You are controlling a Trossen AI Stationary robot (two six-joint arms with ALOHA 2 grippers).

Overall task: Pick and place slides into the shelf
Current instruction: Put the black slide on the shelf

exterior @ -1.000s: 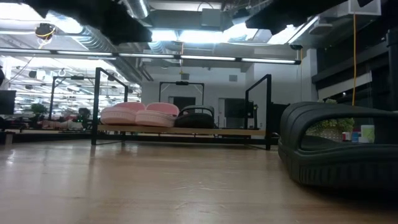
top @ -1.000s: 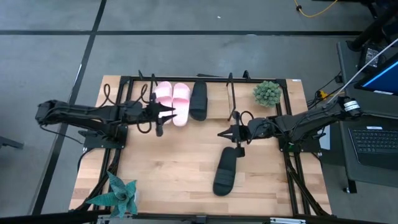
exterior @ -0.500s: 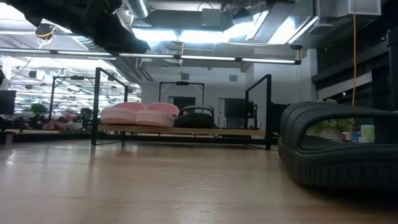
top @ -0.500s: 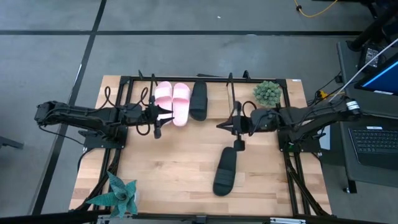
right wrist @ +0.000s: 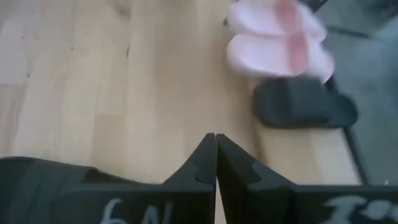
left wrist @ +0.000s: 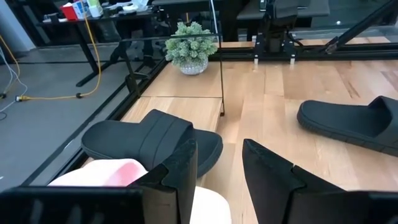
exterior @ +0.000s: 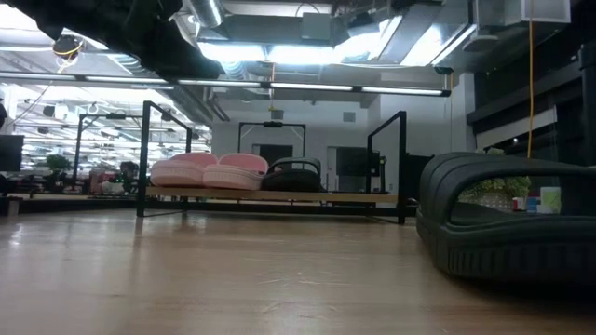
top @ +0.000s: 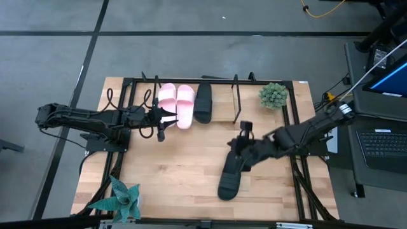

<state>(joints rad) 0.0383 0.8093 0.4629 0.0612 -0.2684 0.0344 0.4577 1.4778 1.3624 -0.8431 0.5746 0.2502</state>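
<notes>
On the tabletop's near half lies 1 black slide point(top: 229, 174), long axis near-to-far, tilted slightly. Right gripper point(top: 236, 149), fingers pressed together and empty, hovers above its far end. Left gripper point(top: 166, 118), parted and empty, waits beside the shelf point(top: 216, 79) holding 3 slides.

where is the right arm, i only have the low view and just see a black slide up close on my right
Observer: The right gripper is over the heel end of that loose black slide on the table, fingers shut.
Operator: is it holding it
Observer: No. The right wrist view shows its fingers pressed together with nothing between them.
Operator: and the left one
Observer: The left gripper is open beside the two pink slides on the shelf, holding nothing.
Operator: room for the last one?
Observer: Yes, the shelf board is bare to the right of the other black slide.
</notes>
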